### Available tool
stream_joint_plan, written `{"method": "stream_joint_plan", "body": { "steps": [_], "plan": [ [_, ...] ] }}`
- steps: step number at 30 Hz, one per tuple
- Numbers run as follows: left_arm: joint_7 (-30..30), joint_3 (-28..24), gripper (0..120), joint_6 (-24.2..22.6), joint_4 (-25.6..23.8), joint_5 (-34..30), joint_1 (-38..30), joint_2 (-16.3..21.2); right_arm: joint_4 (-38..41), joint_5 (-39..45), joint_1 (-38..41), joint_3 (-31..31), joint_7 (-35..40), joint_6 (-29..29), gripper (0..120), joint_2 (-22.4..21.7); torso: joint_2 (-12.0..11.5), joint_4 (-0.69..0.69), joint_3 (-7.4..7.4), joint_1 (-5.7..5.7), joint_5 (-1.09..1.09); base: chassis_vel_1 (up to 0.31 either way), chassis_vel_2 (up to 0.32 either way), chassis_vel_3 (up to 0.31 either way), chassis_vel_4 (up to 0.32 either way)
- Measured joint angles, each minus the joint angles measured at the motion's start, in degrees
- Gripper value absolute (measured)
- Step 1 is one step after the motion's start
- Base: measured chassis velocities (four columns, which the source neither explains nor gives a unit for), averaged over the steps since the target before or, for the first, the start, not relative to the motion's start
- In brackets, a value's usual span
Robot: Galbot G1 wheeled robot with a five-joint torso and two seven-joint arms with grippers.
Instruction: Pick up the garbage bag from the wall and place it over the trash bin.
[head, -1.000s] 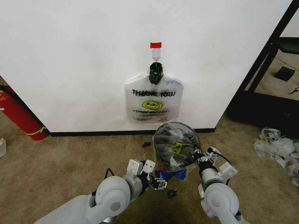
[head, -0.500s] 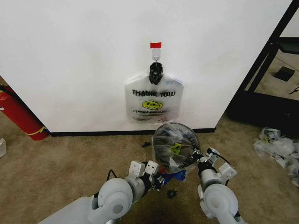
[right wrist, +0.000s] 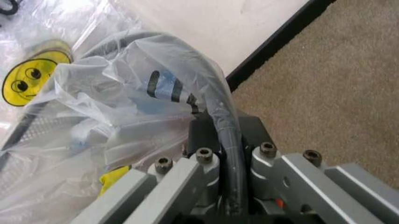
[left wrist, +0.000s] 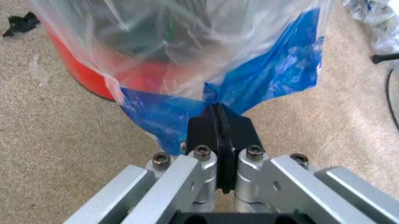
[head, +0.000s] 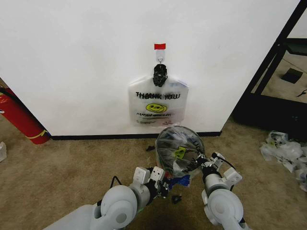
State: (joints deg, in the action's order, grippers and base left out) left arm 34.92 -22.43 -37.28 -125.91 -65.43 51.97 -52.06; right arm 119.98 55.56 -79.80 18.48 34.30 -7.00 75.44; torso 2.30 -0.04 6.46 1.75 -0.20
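A garbage bag printed with "THANK YOU" and a smiley hangs from a hook on the white wall, under red tape. On the carpet below stands the black mesh trash bin, tilted toward me, with a second translucent bag draped over it. My left gripper is shut on that bag's blue edge, beside the bin's red base. My right gripper is shut on the bin's rim with bag film around it.
A red fire extinguisher leans at the far left by the black baseboard. Clear plastic scraps lie at the right, beside a black frame. A small black piece lies on the carpet between my arms.
My left arm has edged right and closer to the bin. The bin and its bag have shifted slightly left. The wall bag has not moved.
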Motion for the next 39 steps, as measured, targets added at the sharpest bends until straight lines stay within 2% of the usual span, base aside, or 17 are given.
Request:
{"method": "stream_joint_plan", "body": {
  "steps": [12, 18, 24, 28, 29, 34, 39],
  "plan": [
    [-1.4, -1.1, 0, 1.2, 7.3, 6.8, 1.8, -6.0, 0.1, 0.8, 0.6, 0.1, 0.8, -0.3, 0, -0.1, 0.0, 0.00, 0.00, 0.00, 0.00, 0.000, 0.000, 0.000, 0.000],
    [-2.2, -1.5, 0, 2.2, 10.0, 9.9, 2.5, -7.9, 0.2, 1.1, 0.7, 0.4, 0.9, -0.4, 0, -0.1, 0.0, 0.00, 0.00, 0.00, 0.00, 0.000, 0.000, 0.000, 0.000],
    [-2.5, -0.9, 0, 3.5, 10.0, 11.0, 3.6, -8.1, 0.0, 1.0, 0.5, 0.3, 0.8, -0.5, 0, 0.4, 0.0, -0.01, 0.00, 0.00, 0.00, 0.000, 0.000, 0.000, 0.000],
    [-2.8, -0.7, 13, 3.4, 5.2, 12.3, 5.4, -4.8, -1.0, 0.8, 0.9, 0.3, 0.7, -0.4, 0, 0.6, 0.0, -0.01, 0.00, 0.00, -0.01, 0.000, 0.000, 0.000, 0.000],
    [-2.8, -0.7, 13, 3.4, 5.2, 12.3, 5.4, -4.8, -1.0, 0.8, 0.9, 0.3, 0.7, -0.4, 0, 0.6, 0.0, -0.01, 0.00, 0.00, -0.01, 0.000, 0.000, 0.000, 0.000],
    [-2.9, 1.4, 34, 3.0, -3.8, 12.9, 7.6, 3.1, -2.7, 0.3, 1.8, 0.7, 0.3, 0.0, 0, 0.5, 0.0, 0.00, 0.00, 0.00, -0.01, 0.000, 0.000, 0.000, 0.000],
    [-2.2, 2.8, 46, 3.0, -7.5, 12.8, 8.1, 6.7, -3.3, 0.0, 1.9, 0.7, 0.0, 0.2, 0, 0.3, 0.0, 0.00, 0.00, 0.00, -0.01, 0.000, 0.000, 0.000, 0.000]
  ]
}}
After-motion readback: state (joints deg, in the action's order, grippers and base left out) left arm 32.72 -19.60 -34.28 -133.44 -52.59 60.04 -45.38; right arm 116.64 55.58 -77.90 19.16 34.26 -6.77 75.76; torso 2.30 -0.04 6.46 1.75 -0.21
